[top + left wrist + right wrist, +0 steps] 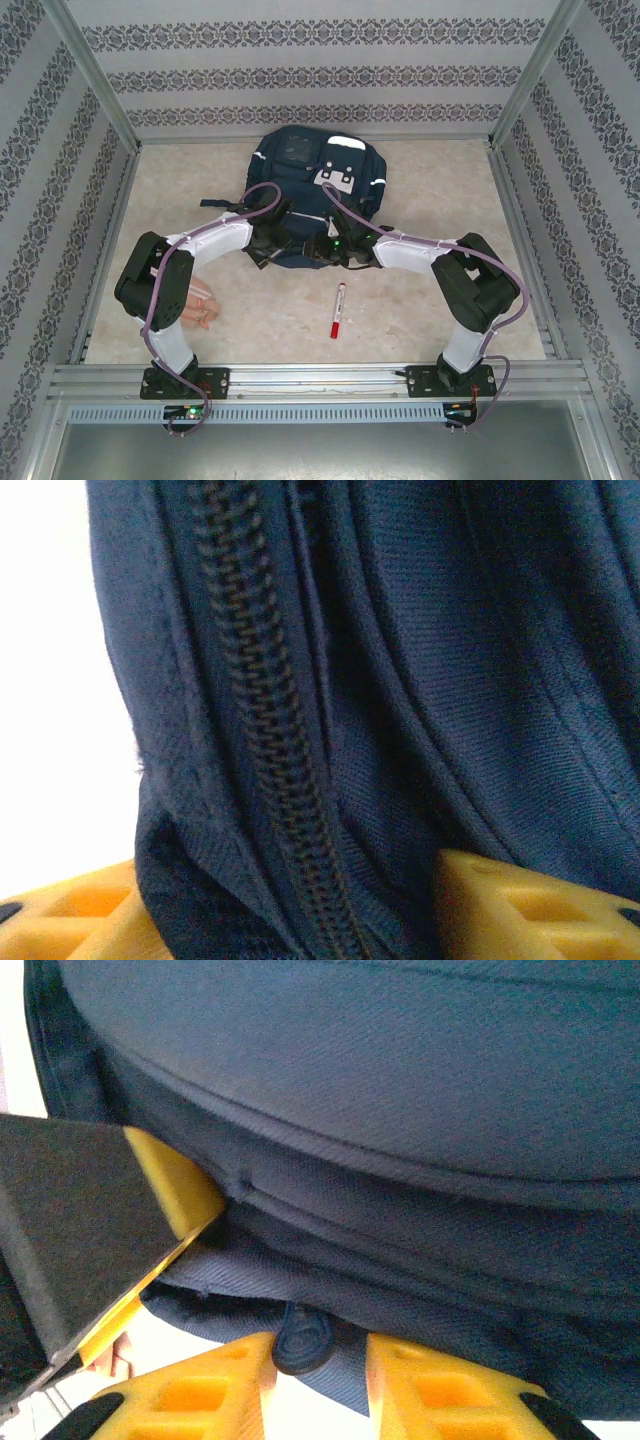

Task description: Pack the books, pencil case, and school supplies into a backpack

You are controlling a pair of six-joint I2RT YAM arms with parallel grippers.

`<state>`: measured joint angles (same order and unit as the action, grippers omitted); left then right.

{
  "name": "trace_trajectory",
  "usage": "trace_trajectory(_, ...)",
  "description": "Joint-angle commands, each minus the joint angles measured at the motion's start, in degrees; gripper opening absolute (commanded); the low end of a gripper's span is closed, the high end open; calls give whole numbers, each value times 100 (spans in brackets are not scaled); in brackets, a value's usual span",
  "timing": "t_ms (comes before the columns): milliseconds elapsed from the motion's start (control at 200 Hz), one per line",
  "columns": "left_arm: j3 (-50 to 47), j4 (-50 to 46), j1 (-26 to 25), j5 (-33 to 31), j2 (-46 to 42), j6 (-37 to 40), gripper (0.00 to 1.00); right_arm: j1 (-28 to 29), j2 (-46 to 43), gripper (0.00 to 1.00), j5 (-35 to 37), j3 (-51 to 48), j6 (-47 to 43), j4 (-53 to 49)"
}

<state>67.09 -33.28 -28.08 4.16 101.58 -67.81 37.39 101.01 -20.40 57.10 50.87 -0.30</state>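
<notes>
Early days I'd say: the marker (338,310) and pink pencil case (205,305) both lie on the table (430,300) on the near side of the backpack (310,190), so at least 2 things left to pack. The left gripper (290,890) clamps the backpack's zipper seam (260,740); the right gripper (318,1355) straddles a zipper pull (300,1338), can't tell if pinched.

The backpack (300,165) was navy with white patches; the marker (338,309) was white with a red cap. The pouch (207,306) was peach-pink, the table (420,310) mottled beige, the walls (300,90) grey with dark floral stripes.
</notes>
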Motion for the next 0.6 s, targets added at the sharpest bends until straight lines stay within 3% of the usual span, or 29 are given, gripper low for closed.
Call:
trace_trajectory(0, 19, 151, 13, -11, -4, 9, 60, 79, 132, 27, 332, 140, 275, 57)
trace_trajectory(210, -179, 326, 17, 9, -200, -53, 60, 164, 363, 28, 444, 451, -80, -146)
trace_trajectory(460, -318, 353, 30, -38, -388, -7, 60, 195, 315, 0, 480, 654, -529, -315)
trace_trajectory(600, -312, 277, 99, -144, -417, 181, 60, 254, -61, 0, 651, 426, -994, -347)
